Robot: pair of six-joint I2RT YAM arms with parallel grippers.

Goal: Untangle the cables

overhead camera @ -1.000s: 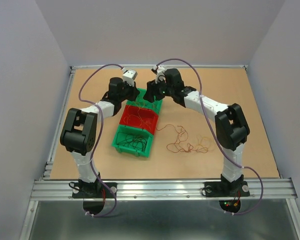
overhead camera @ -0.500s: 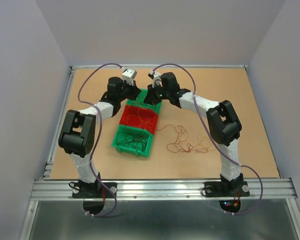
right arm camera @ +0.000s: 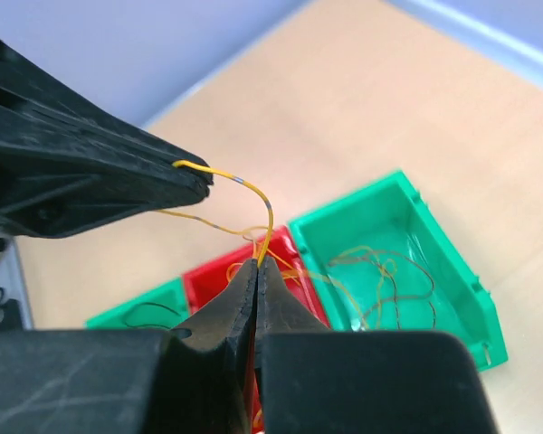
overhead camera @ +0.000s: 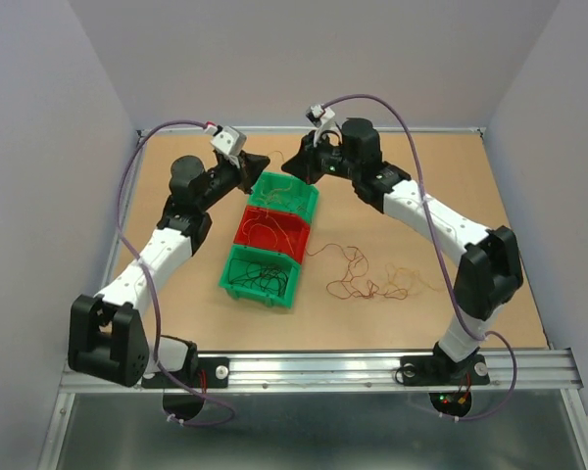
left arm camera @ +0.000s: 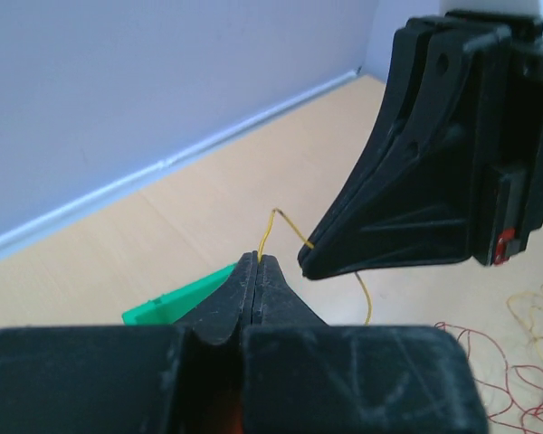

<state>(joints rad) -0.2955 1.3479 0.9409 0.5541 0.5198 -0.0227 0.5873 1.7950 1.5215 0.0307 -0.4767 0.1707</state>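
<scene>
Both grippers, left (left arm camera: 257, 262) and right (right arm camera: 256, 268), are clamped on one yellow wire (right arm camera: 253, 194), upper centre of the overhead view. Judging by this, a strand is being separated. Next they likely pull apart gently.

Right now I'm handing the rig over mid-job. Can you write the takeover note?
Left pincer: shut on the yellow wire.
Right pincer: shut on the same yellow wire, both raised above the far green bin.
Wires lie in that bin, the red bin and the near green bin.
Left: a loose tangle of reddish and yellow wire on the table, right of the bins.
</scene>
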